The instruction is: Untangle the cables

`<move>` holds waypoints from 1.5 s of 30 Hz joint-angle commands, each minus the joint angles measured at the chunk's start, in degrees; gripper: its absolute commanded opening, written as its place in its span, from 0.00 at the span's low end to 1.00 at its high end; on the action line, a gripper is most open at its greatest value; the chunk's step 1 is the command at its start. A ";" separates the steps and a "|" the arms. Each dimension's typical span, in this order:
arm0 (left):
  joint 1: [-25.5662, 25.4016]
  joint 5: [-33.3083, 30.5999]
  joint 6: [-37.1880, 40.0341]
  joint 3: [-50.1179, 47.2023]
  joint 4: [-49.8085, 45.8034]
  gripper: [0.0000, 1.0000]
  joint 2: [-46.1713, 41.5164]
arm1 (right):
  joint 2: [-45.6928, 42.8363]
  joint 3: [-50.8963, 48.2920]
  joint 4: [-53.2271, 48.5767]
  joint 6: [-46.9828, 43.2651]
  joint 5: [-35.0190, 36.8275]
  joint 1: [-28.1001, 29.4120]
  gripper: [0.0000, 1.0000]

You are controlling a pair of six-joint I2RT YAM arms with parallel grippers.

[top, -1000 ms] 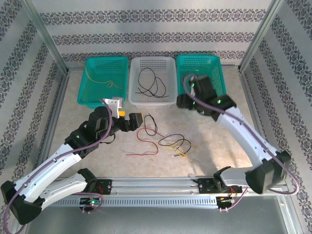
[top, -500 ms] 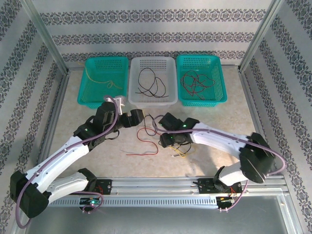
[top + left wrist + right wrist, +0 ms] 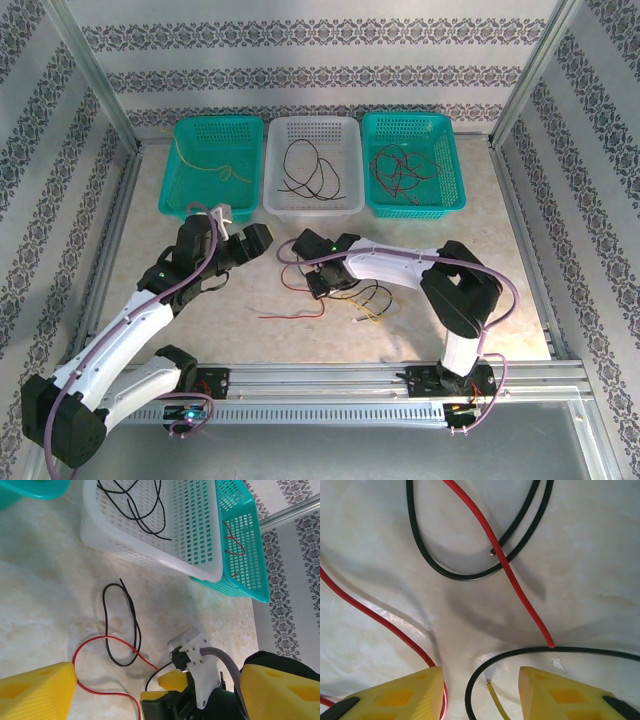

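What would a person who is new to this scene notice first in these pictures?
The right gripper hangs open, low over the loose cables at the centre. Behind them, a white basket stands between the left teal basket and the right teal basket.

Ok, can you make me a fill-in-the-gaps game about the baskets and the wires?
The cables in the white basket are all ___. The cable in the left teal basket is ___. Along the far edge of the table stand ___ baskets. The right tool, over the loose cables, has ___ fingers.
Missing words: black, yellow, three, yellow.
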 commanded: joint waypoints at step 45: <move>-9.08 25.01 -25.21 -3.18 51.29 0.83 14.33 | -39.56 -1.43 12.36 -0.87 -10.95 0.55 0.00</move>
